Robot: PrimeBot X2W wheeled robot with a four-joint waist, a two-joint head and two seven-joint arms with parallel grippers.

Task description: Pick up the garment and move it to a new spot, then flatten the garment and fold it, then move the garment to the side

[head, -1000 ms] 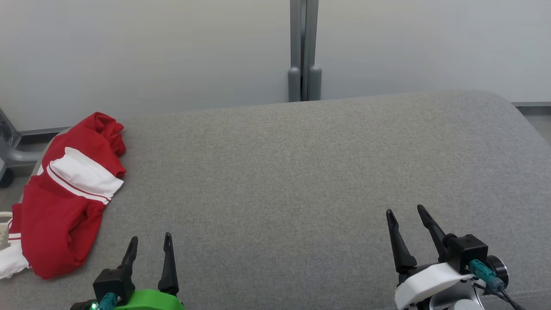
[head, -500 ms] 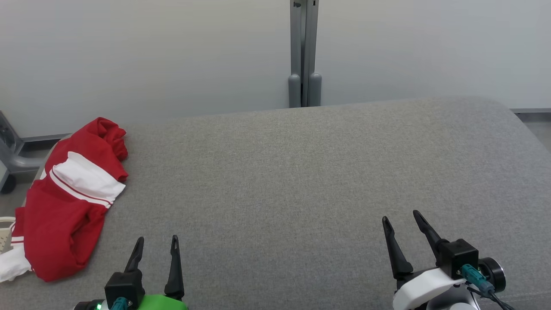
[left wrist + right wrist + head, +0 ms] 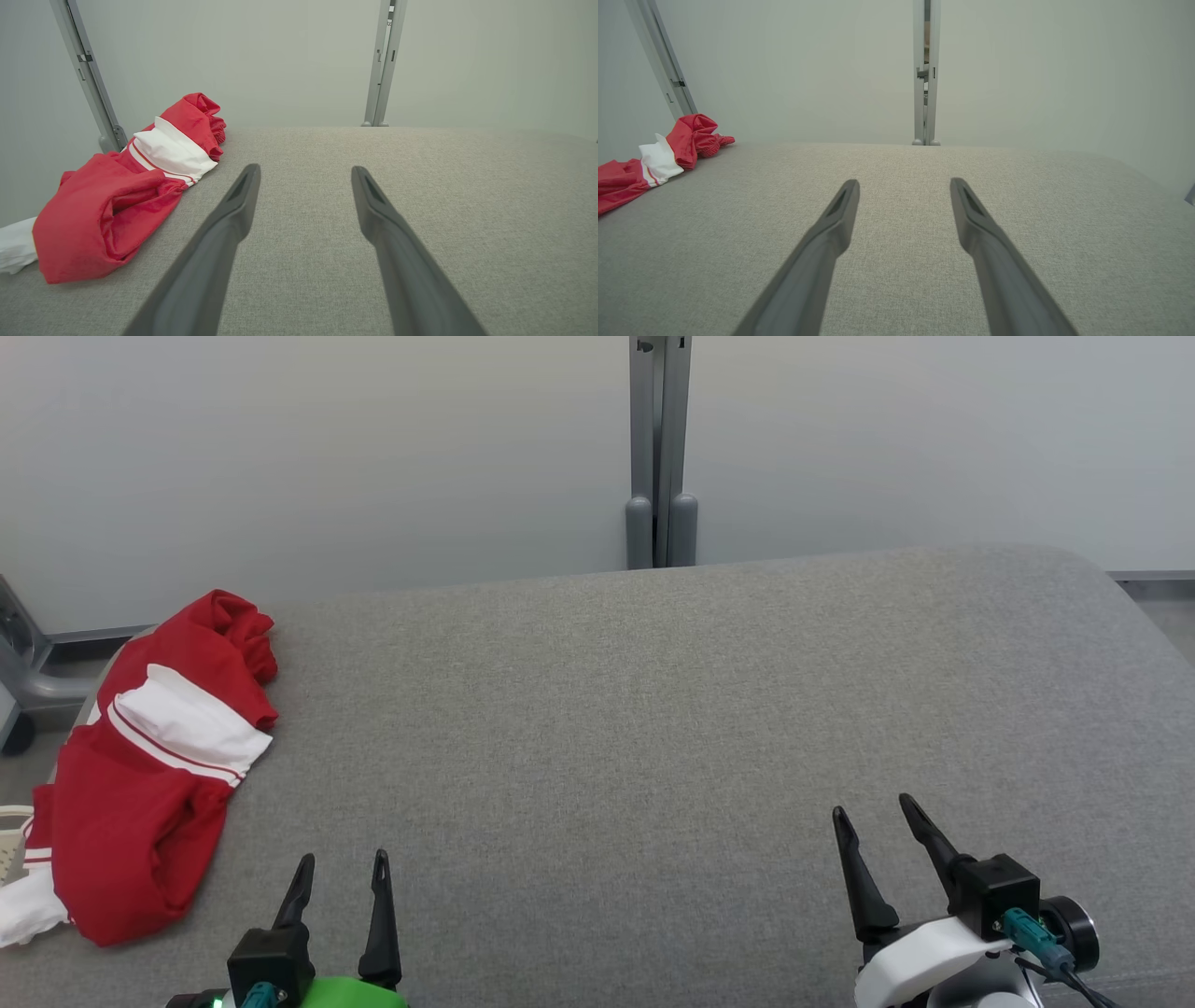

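Note:
A crumpled red garment [image 3: 140, 784] with a white band lies at the left edge of the grey cushioned surface [image 3: 653, 709]. In the left wrist view the garment [image 3: 117, 196] sits left of my fingers, and in the right wrist view the garment [image 3: 649, 161] is far off at the left. My left gripper [image 3: 342, 866] hovers low near the front edge, just right of the garment, open and empty. Over at the front right my right gripper [image 3: 873, 810] is open too, with bare fabric between its fingers [image 3: 840, 210].
A pale wall stands behind the surface, with a grey upright post [image 3: 659, 457] at its middle and another slanted post [image 3: 86, 74] behind the garment. The surface rounds off at the far right corner [image 3: 1102, 579]. Grey floor and a metal frame foot [image 3: 23, 663] lie beyond the left edge.
The whole head view shifted a little down and right over the first half second as the camera moved. Both grippers stay open and near the front edge. The garment lies as before.

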